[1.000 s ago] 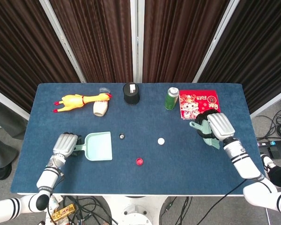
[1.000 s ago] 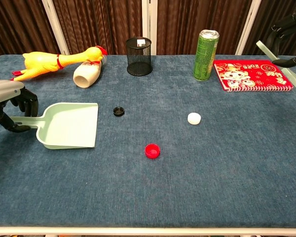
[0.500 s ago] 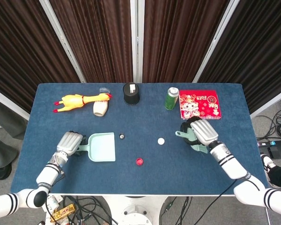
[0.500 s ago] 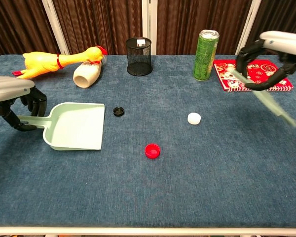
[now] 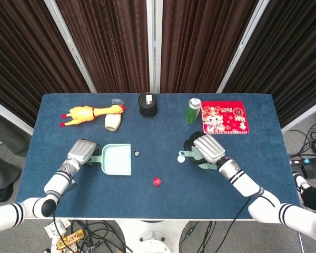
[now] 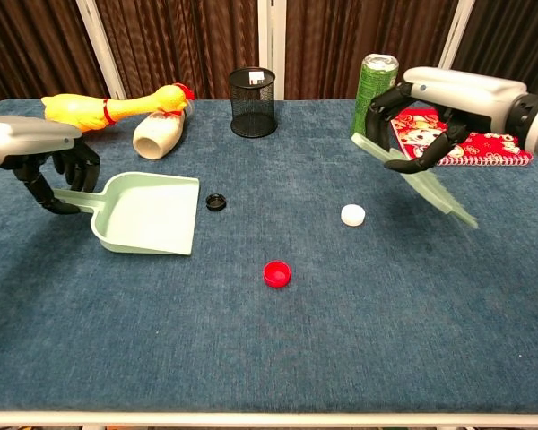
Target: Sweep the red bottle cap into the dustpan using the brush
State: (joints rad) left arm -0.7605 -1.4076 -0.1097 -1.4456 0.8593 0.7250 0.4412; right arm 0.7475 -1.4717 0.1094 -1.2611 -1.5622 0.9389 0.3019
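Note:
The red bottle cap (image 5: 157,182) (image 6: 277,273) lies on the blue table, near the front middle. My left hand (image 5: 80,153) (image 6: 45,159) grips the handle of the pale green dustpan (image 5: 117,159) (image 6: 151,214), which sits left of the cap with its mouth facing right. My right hand (image 5: 206,149) (image 6: 426,112) holds the pale green brush (image 6: 420,176) up off the table, right of and behind the cap; its bristle end slants down to the right. In the head view the hand hides most of the brush.
A white cap (image 5: 181,158) (image 6: 352,214) lies just left of the brush and a black cap (image 5: 137,153) (image 6: 216,202) beside the dustpan's mouth. Along the back stand a rubber chicken (image 6: 103,109), a white bottle (image 6: 159,133), a black mesh cup (image 6: 253,101), a green can (image 6: 374,87) and a red notebook (image 6: 489,136).
My right hand has carried the brush leftward from the table's right side to near the white cap. My left hand has slid the dustpan rightward toward the black cap.

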